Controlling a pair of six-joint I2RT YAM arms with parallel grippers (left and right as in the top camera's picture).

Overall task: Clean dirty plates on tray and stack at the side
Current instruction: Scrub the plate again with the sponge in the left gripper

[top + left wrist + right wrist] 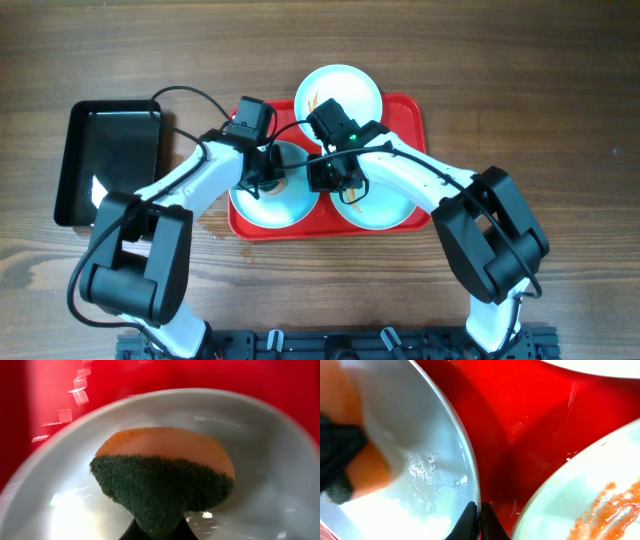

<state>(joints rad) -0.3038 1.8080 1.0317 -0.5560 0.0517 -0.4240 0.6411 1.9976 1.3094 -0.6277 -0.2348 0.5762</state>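
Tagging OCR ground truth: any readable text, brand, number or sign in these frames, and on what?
None readable. No print shows on the plates, red tray, black tray, sponge, left arm or right arm. The right arm carries only a green light, no characters.

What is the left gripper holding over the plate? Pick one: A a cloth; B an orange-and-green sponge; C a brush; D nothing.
B: the left wrist view shows the left gripper pinching a sponge, orange above dark green, over the plate.
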